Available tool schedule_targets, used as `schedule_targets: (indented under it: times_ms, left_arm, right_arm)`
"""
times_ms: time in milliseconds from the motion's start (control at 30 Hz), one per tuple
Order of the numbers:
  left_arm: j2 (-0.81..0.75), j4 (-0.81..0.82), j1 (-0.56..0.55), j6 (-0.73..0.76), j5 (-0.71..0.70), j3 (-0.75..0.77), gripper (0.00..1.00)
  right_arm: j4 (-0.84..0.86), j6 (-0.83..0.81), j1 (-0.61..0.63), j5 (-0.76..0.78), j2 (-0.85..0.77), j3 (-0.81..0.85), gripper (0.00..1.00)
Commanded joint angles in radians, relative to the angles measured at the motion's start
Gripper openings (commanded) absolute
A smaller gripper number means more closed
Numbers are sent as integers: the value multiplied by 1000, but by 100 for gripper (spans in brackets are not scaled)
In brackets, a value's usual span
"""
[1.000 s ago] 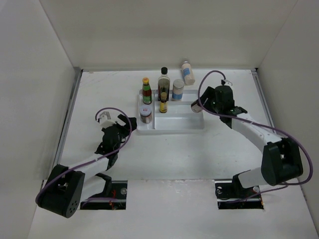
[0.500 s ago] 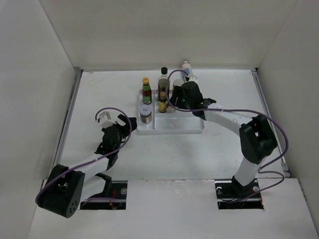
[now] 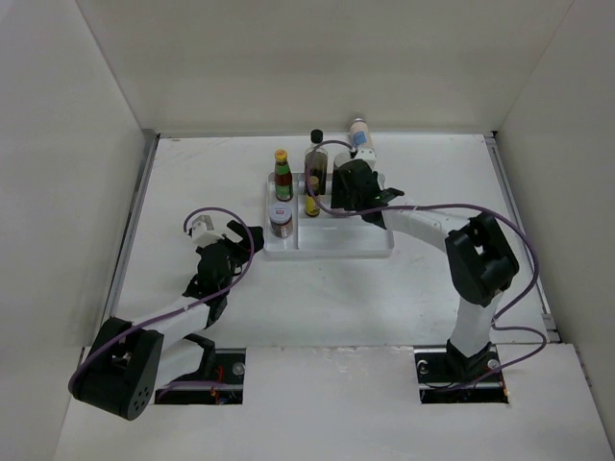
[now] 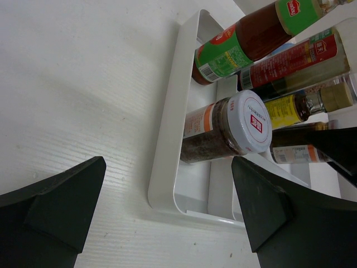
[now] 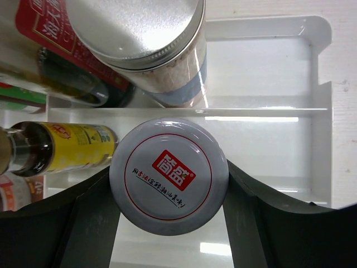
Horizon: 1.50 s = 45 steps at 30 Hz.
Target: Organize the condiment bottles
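Right wrist view puts the white-capped jar dead centre, its lid printed with a red logo. The right gripper pinches it from both sides over a compartment of the white divided tray; we cannot tell whether it touches the floor there. Beside it we see a silver-lidded shaker and a small yellow-labelled bottle.

From the top external camera the arm hides that jar and the shaker. There we do make out the red sauce bottle, the tall black-capped bottle and a short jar in the tray, and a pale shaker on the table beyond its far edge.

The left wrist view shows the left gripper with fingers spread and nothing between them, facing the tray corner where the short jar stands.

The table is white, walled by plain pale panels.
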Motion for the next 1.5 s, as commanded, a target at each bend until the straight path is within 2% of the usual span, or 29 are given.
schedule_targets:
  times_ms: [0,167,333,467,633,733,867,967,1067,1233,1300,1467]
  left_arm:
    - [-6,53,8,-3,-1,5,100]
    - [-12,48,8,-3,-4,5,100]
    - [-7,51,10,-2,-2,5,100]
    - [-7,51,10,-2,-2,5,100]
    - [-6,51,10,-2,-4,5,100]
    - [-10,50,10,0,-4,5,100]
    - [-30,47,13,3,-10,1,100]
    - [-52,45,15,7,-22,-5,100]
    - [-58,41,15,13,-36,-7,100]
    - [-32,47,11,21,-53,-2,100]
    - [-17,51,11,23,-54,-1,100]
    - [9,64,8,24,-59,4,100]
  right_arm:
    - [62,-40,16,40,29,76,46]
    - [66,-44,17,26,66,82,54]
    - [59,-69,17,21,-17,50,89]
    - [37,-121,17,17,-173,-21,100]
    - [63,-127,-30,17,-322,-79,100]
    - [104,-115,-107,-14,-292,-30,100]
    - [99,-129,-223,-133,-93,170,100]
    - [54,-148,-297,-211,96,371,79]
    - [25,-165,-339,-302,263,552,72]
    - [17,-173,-365,-351,432,718,78]
    - [17,-173,-368,-353,477,747,83]
    - [14,-169,-365,-356,549,786,86]
